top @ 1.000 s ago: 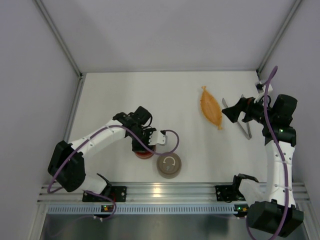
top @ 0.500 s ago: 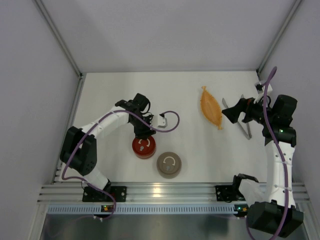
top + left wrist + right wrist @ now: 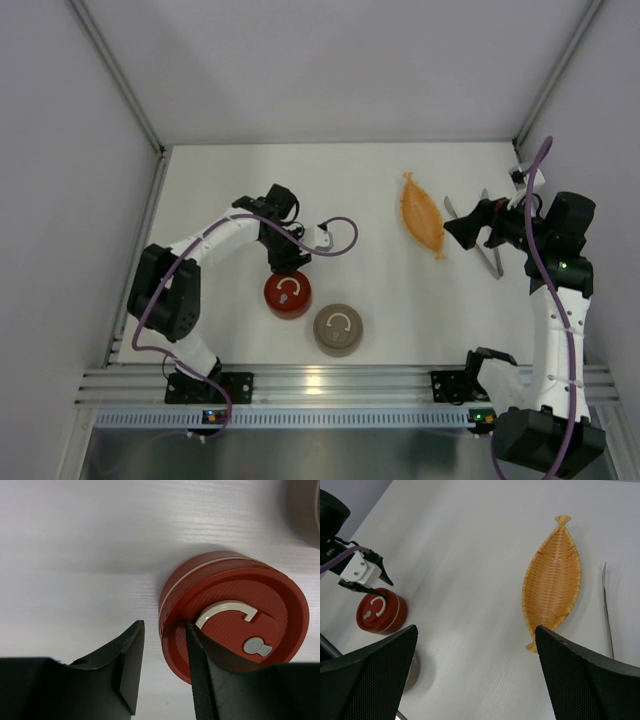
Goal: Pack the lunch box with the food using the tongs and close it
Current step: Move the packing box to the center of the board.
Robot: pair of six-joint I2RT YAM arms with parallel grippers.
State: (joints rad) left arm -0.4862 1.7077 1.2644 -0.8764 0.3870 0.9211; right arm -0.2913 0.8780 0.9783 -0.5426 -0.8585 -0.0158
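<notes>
A red round lunch box tin (image 3: 288, 295) with a lid and a white C-shaped handle (image 3: 226, 615) stands on the white table. My left gripper (image 3: 283, 262) hovers just beyond its far edge. In the left wrist view the left gripper (image 3: 163, 630) is open by a narrow gap with table and the tin's edge showing between its fingers, and one finger overlaps the tin's rim. The slim silver tongs (image 3: 494, 264) lie at the right, and their edge shows as a thin line (image 3: 606, 611). My right gripper (image 3: 462, 228) hangs wide open (image 3: 476, 630) above the table beside them. The food is out of view.
A tan round tin (image 3: 338, 330) with a lid stands near the front, right of the red one. An orange woven boat-shaped tray (image 3: 422, 214) lies empty (image 3: 553, 587) left of the tongs. Grey walls enclose the table on three sides.
My left gripper has drawn back from above the red tin toward the far side, uncovering its lid, and its jaws have narrowed. The right arm has not moved.
</notes>
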